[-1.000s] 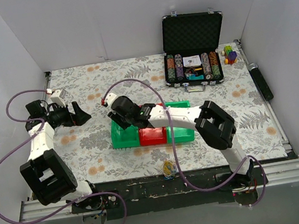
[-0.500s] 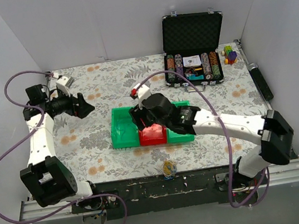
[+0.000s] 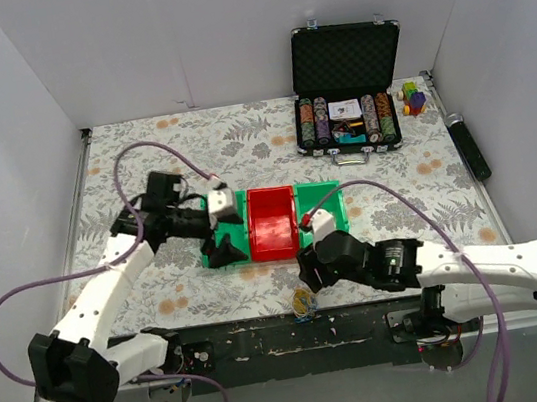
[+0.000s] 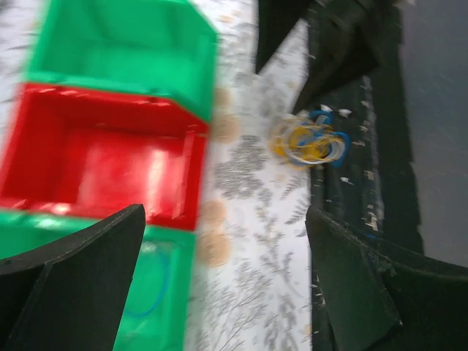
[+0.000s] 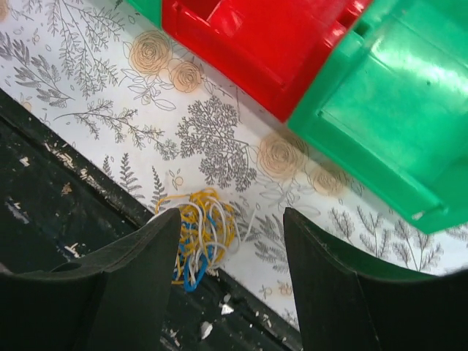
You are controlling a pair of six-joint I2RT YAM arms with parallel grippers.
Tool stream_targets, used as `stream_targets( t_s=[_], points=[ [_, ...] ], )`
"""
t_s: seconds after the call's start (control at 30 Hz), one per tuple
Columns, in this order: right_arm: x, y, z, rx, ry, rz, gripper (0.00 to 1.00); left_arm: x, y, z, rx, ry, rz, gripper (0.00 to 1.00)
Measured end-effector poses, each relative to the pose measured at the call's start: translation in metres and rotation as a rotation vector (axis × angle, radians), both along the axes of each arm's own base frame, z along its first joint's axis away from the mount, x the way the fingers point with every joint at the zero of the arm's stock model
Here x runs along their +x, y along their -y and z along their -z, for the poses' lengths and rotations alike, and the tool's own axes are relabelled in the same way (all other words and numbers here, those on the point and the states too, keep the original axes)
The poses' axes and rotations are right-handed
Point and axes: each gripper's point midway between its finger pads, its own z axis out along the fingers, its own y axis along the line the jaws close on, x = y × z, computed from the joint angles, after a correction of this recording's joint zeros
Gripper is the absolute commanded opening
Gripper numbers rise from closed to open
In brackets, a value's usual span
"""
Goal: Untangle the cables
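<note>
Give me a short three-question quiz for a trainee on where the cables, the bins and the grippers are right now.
1. True or false: the cables lie on the table, outside the red bin.
2. The right gripper is: A) shut on the cables, B) open, close to the cables, C) out of view.
3. Fill in: the black case at the table's back has its lid ___.
Key: 1 true; 2 B; 3 open.
</note>
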Motion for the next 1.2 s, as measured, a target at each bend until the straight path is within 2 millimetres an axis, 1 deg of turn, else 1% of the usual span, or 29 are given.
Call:
stream_targets(
  t_s=[0.1, 0.13, 0.17, 0.23, 0.33, 0.43, 0.5, 0.6, 0.67, 0.77, 0.9, 0.97, 1.1, 1.2],
  points=[
    [-0.006, 0.016, -0.007, 0.063, -0.014, 0.061, 0.66, -0.047, 0.031, 0.027, 0.044, -0.066, 0.151, 0.76],
    [-0.007, 0.021, -0.01, 0.09, -0.017, 0.084, 0.66, -0.06, 0.039, 0.035, 0.063, -0.089, 0.189, 0.74],
    [-0.007, 0.026, -0.013, 0.116, -0.02, 0.107, 0.66, -0.07, 0.045, 0.042, 0.081, -0.111, 0.218, 0.74],
    [-0.008, 0.036, -0.017, 0.153, -0.029, 0.148, 0.66, -0.081, 0.057, 0.053, 0.118, -0.132, 0.256, 0.73],
    [-0.009, 0.047, -0.017, 0.18, -0.042, 0.2, 0.65, -0.086, 0.072, 0.066, 0.155, -0.127, 0.289, 0.7],
    [-0.008, 0.054, -0.011, 0.16, -0.049, 0.231, 0.63, -0.088, 0.085, 0.08, 0.192, -0.097, 0.324, 0.64],
    [-0.007, 0.057, -0.007, 0.137, -0.048, 0.247, 0.62, -0.088, 0.09, 0.088, 0.209, -0.078, 0.346, 0.58],
    [-0.006, 0.062, 0.003, 0.089, -0.05, 0.265, 0.61, -0.09, 0.096, 0.102, 0.242, -0.056, 0.384, 0.56],
    [-0.005, 0.065, 0.005, 0.071, -0.047, 0.271, 0.6, -0.091, 0.099, 0.109, 0.255, -0.035, 0.403, 0.54],
    [-0.004, 0.066, 0.004, 0.074, -0.04, 0.277, 0.59, -0.1, 0.104, 0.116, 0.265, 0.003, 0.445, 0.5],
    [-0.003, 0.066, 0.001, 0.088, -0.034, 0.28, 0.56, -0.108, 0.111, 0.125, 0.278, 0.029, 0.489, 0.49],
    [-0.003, 0.066, -0.002, 0.095, -0.032, 0.281, 0.55, -0.108, 0.112, 0.132, 0.292, 0.037, 0.499, 0.48],
    [-0.002, 0.064, -0.008, 0.105, -0.029, 0.28, 0.54, -0.105, 0.113, 0.144, 0.316, 0.055, 0.503, 0.42],
    [-0.002, 0.063, -0.011, 0.113, -0.028, 0.28, 0.53, -0.102, 0.113, 0.148, 0.325, 0.068, 0.501, 0.33]
  ],
)
